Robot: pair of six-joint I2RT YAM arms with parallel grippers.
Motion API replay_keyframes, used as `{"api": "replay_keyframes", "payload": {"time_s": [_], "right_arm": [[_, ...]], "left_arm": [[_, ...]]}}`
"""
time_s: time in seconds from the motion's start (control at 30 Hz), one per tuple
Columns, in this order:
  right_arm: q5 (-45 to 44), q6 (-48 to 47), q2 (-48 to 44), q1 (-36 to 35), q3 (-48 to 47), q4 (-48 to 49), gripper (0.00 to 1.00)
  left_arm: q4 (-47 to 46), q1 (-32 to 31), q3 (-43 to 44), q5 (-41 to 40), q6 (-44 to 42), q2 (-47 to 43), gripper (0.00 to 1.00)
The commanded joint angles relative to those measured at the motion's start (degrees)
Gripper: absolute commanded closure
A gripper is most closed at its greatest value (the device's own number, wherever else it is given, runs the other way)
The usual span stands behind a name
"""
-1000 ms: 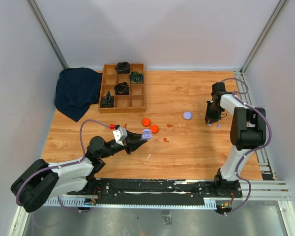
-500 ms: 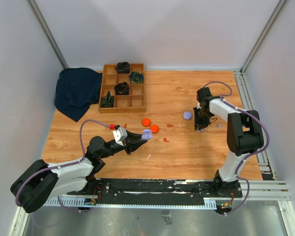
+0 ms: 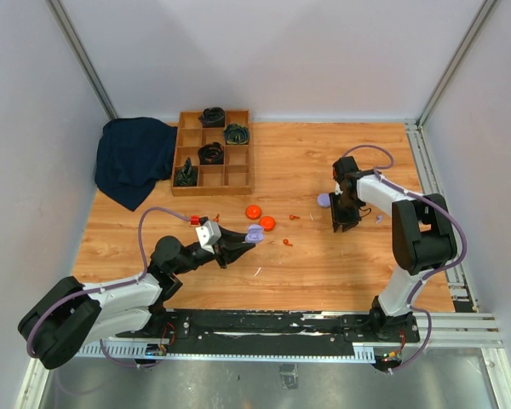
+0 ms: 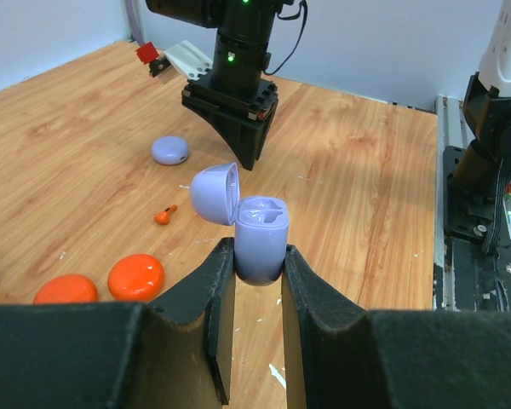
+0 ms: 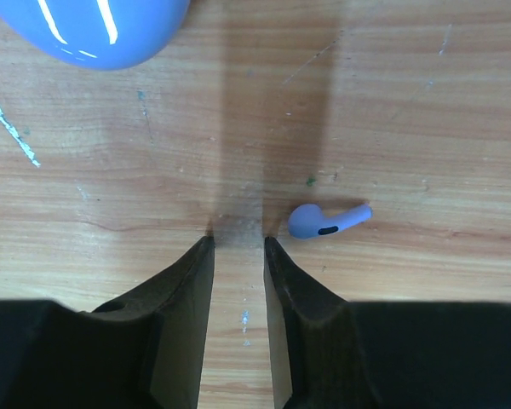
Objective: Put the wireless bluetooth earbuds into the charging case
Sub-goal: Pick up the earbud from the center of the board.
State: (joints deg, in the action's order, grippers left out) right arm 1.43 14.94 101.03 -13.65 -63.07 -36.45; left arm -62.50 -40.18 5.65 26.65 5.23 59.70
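At the near left of the table (image 3: 324,153), the left claw (image 4: 257,250) is gripping a lilac case (image 4: 260,232) by its lower half, one finger pressing on each side. The case is sitting upright above the wood, its lid hanging open toward the far side.

On the right side of the table, the right claw (image 5: 238,243) is pointing straight down with its tips at the wood. Its fingers are standing a narrow gap apart and holding nothing; bare wood is showing between them. A lilac earbud (image 5: 324,221) is lying flat just beside the right fingertip, outside the gap, its stem pointing away from the claw. A lilac disc (image 5: 94,25) is resting near the claw, beyond it and to its left.

Toward the middle, two orange discs (image 3: 253,211) are lying close together, and an orange earbud (image 3: 287,243) is lying near them, just ahead of the held case.

The table is showing pale wood grain with a few light scuffs. At its far left, a wooden tray (image 3: 174,162) of square compartments is holding dark items in several of them. A dark blue cloth (image 3: 134,160) is lying bunched just beside it. White walls (image 3: 264,51) are closing in the table on three sides.
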Motion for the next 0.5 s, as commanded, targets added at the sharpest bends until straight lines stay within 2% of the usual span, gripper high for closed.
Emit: {"api": "replay_keyframes", "payload": {"time_s": [0.0, 0.2, 0.37, 0.47], "right_arm": [[-4.2, -0.8, -0.4, -0.7, 1.1, -1.7, 0.69], [-2.5, -3.4, -2.3, -0.9, -0.9, -2.0, 0.65], [-5.6, -7.8, -6.0, -0.5, -3.3, -3.9, 0.54], [-2.9, -9.6, -6.0, 1.5, -4.9, -3.7, 0.49]], "left_arm": [[-0.6, 0.4, 0.5, 0.3, -0.9, -0.7, 1.0], [-0.4, 0.4, 0.5, 0.2, -1.1, -0.7, 1.0], [-0.6, 0.4, 0.5, 0.5, -1.0, -0.5, 1.0], [-0.6, 0.4, 0.5, 0.6, -1.0, -0.6, 1.0]]}}
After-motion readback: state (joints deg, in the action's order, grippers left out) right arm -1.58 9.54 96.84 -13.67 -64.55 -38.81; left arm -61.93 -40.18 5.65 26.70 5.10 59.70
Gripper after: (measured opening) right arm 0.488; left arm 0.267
